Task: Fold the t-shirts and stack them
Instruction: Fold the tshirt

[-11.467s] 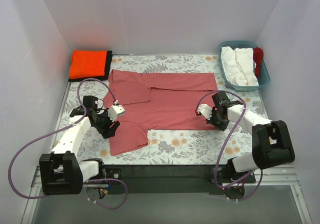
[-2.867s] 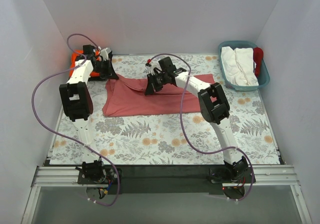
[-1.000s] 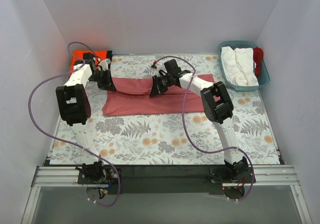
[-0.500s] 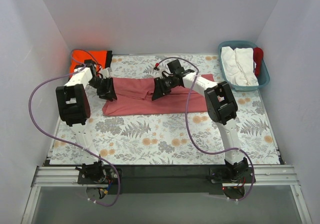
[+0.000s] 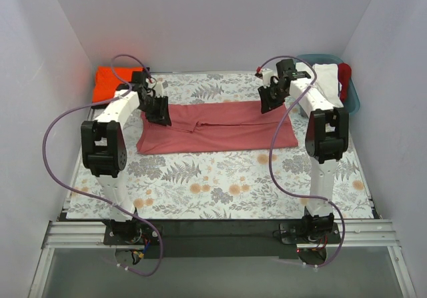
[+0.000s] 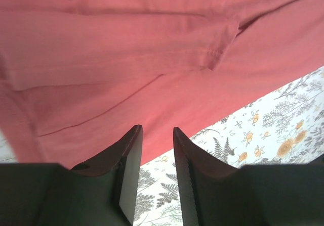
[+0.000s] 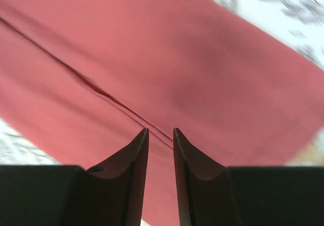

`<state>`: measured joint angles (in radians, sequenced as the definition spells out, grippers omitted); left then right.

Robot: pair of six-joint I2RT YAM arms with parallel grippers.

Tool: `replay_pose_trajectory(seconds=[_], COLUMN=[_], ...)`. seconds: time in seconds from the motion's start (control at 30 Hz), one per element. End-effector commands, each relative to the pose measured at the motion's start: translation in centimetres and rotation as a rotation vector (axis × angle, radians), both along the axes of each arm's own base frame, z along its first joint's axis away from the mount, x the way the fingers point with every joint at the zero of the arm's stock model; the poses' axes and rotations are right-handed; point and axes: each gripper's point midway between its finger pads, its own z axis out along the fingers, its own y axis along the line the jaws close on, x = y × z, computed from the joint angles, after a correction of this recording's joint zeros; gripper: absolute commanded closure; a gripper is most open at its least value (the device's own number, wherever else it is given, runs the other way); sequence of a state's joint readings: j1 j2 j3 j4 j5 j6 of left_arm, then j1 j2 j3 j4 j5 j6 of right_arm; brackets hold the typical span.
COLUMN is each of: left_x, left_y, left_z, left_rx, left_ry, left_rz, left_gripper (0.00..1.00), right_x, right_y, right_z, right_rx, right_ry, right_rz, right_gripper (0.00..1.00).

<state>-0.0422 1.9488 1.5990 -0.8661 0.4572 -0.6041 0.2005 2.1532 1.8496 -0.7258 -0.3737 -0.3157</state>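
The dusty rose-red t-shirt (image 5: 220, 128) lies on the floral table as a long folded strip, running left to right. My left gripper (image 5: 162, 117) hovers over its left end, open with nothing between the fingers. In the left wrist view the left gripper (image 6: 157, 129) points at the red cloth (image 6: 126, 59) near its front edge. My right gripper (image 5: 265, 105) hangs over the strip's back right part, also open and empty. The right gripper (image 7: 160, 130) shows mostly red cloth (image 7: 202, 69) below it, apart from it. The bright orange t-shirt (image 5: 110, 83) lies folded at the back left corner.
A teal basket (image 5: 355, 93) with white cloth (image 5: 328, 71) and a red item (image 5: 345, 73) stands at the back right, partly behind the right arm. White walls close in the table on three sides. Purple cables loop off both arms.
Both grippers were shut on the shirt's folded edge a second ago and have opened and let go. The right arm has swung far to the right, the left a little right.
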Motion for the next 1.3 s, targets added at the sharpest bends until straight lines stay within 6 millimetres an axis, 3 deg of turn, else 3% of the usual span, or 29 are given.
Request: replay_pose_trajectory(seconds=[0.0, 0.13, 0.23, 0.37, 0.4, 0.53, 0.67, 0.7, 0.77, 0.8, 0.83, 0.9, 0.93, 1.0, 1.03, 1.07, 1.17, 1.27], left_x=[-0.5, -2.3, -3.2, -3.1, -3.0, -1.6, 2.8, 5.7, 8.4, 12.0, 13.3, 16.1, 17.6, 17.7, 17.0, 16.4, 13.6, 11.5], left_y=[-0.4, -0.6, 0.1, 0.5, 0.7, 1.4, 2.3, 2.4, 3.1, 2.7, 2.5, 1.4, 0.6, -0.6, -1.0, -1.3, -2.5, -3.1], left_z=[-1.9, -4.3, -6.1, -7.5, -7.8, -9.1, -9.1, -8.9, -9.5, -8.8, -8.2, -5.1, -1.6, 1.9, 0.8, 5.4, 7.0, 6.0], left_rx=[0.080, 0.158, 0.200, 0.226, 0.242, 0.286, 0.322, 0.333, 0.352, 0.334, 0.320, 0.270, 0.222, 0.150, 0.123, 0.092, 0.025, 0.012], left_ry=[0.022, 0.085, 0.130, 0.150, 0.153, 0.171, 0.117, 0.065, 0.042, -0.031, -0.063, -0.161, -0.248, -0.323, -0.312, -0.394, -0.408, -0.335], left_rz=[0.048, 0.035, 0.049, 0.046, 0.047, 0.039, 0.039, 0.034, 0.045, 0.054, 0.057, 0.074, 0.092, 0.088, 0.101, 0.105, 0.068, 0.066], left_gripper=[0.72, 0.73, 0.75, 0.75, 0.75, 0.76, 0.75, 0.76, 0.76, 0.76, 0.76, 0.75, 0.73, 0.70, 0.65, 0.63, 0.60, 0.66], right_x=[0.1, 1.1, 0.5, -2.0, -3.5, -7.6, -14.0, -16.1, -21.2, -23.1, -24.5, -24.5, -23.6, -20.9, -20.0, -18.5, -16.4, -15.3], right_y=[-3.3, -5.5, -6.8, -7.8, -8.0, -8.0, -7.1, -6.0, -4.4, -2.4, -0.5, 1.3, 1.8, 2.0, 1.9, 1.7, 0.5, 0.1], right_z=[-1.2, -3.4, -4.9, -7.1, -8.2, -9.0, -9.6, -9.8, -8.9, -8.1, -5.7, -3.1, -1.5, 0.8, 1.2, 1.9, 0.7, -0.8], right_rx=[-0.221, -0.315, -0.381, -0.422, -0.428, -0.413, -0.408, -0.411, -0.351, -0.320, -0.226, -0.165, -0.140, -0.129, -0.134, -0.158, -0.232, -0.280], right_ry=[-0.023, -0.012, 0.016, 0.091, 0.136, 0.209, 0.297, 0.317, 0.350, 0.335, 0.280, 0.198, 0.162, 0.094, 0.077, 0.032, 0.029, 0.048], right_rz=[0.051, 0.042, 0.053, 0.080, 0.089, 0.115, 0.185, 0.233, 0.311, 0.382, 0.427, 0.447, 0.403, 0.362, 0.356, 0.357, 0.355, 0.371], right_gripper=[0.69, 0.71, 0.71, 0.72, 0.73, 0.75, 0.75, 0.75, 0.75, 0.75, 0.75, 0.74, 0.73, 0.74, 0.74, 0.74, 0.75, 0.76])
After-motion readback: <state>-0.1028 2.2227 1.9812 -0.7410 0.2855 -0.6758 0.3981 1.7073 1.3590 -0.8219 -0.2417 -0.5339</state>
